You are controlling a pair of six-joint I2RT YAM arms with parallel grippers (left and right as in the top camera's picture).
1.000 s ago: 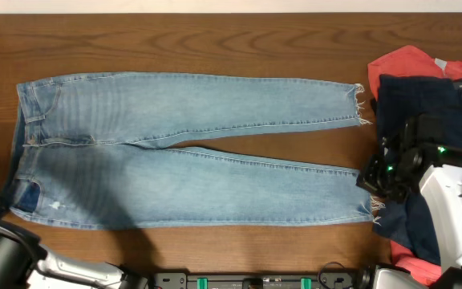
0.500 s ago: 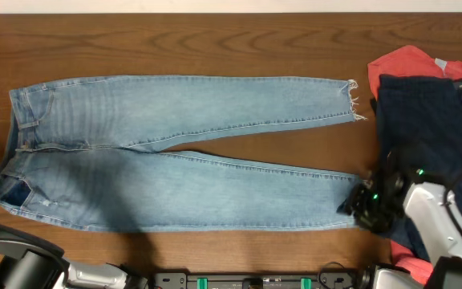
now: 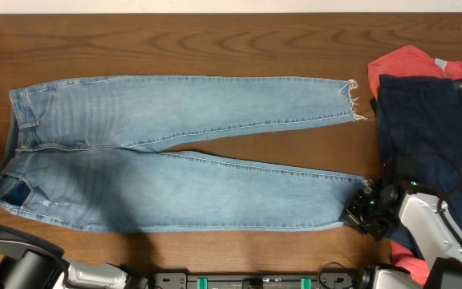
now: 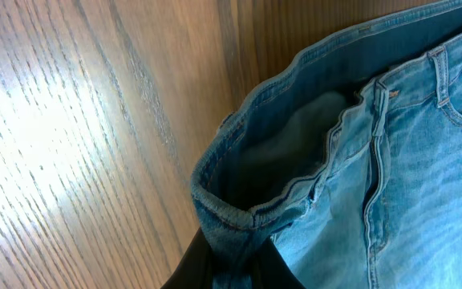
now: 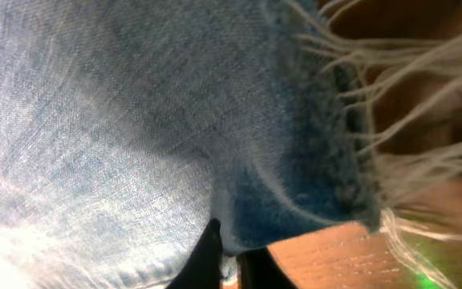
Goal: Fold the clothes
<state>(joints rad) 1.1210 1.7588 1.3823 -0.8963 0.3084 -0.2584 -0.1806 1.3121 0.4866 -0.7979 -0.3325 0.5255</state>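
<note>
Overhead, the light-blue jeans (image 3: pixel 183 152) lie flat on the wooden surface (image 3: pixel 215 40), waist to the left and both frayed ankle hems to the right. The legs are spread in a narrow V, and the garment is not folded anywhere. Compared with a second ago, the waist sits slightly further left and the near leg looks straighter. The right end effector (image 3: pixel 361 210) has dropped from beside the dark navy garment (image 3: pixel 431 112) and red garment (image 3: pixel 407 60) to the near leg's hem, where it now touches the cloth. In the last half second the jeans barely shift, so this looks like a settling grasp rather than a pull. The left arm shows only at the lower left corner, and its tip is not clear from above. In the left wrist view, the left end effector (image 4: pixel 229 261) is clenched on the waistband (image 4: pixel 239 213), with the rim bunched between its dark fingers and lifted slightly off the wood. In the right wrist view, the fingertips are pinched together on a ridge of denim just beside the frayed hem (image 5: pixel 391 120). With both ends of the near leg held, the arms seem ready to begin the first fold, which is still to be made.
</note>
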